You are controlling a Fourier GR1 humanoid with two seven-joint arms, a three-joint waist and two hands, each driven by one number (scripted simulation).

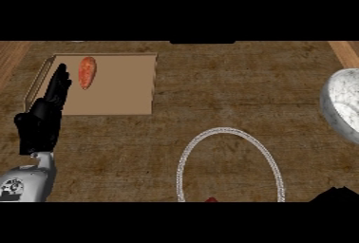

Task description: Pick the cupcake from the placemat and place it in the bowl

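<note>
The placemat (223, 129) is an oval with a pale braided rim, low in the middle of the counter. At its near end a small red tip (211, 200) pokes up from the picture's lower edge; it may be the cupcake, the rest is cut off. The bowl (344, 107), white and marbled, stands at the right edge, partly out of view. My left hand (42, 121) rests open at the left, fingers up, far from the placemat. Only a dark part of my right hand (338, 194) shows at the lower right, between placemat and bowl.
A shallow tan tray (119, 95) lies at the back left with an orange, carrot-like item (86, 72) in it, right beside my left hand's fingertips. Bare wooden counter lies between tray, placemat and bowl.
</note>
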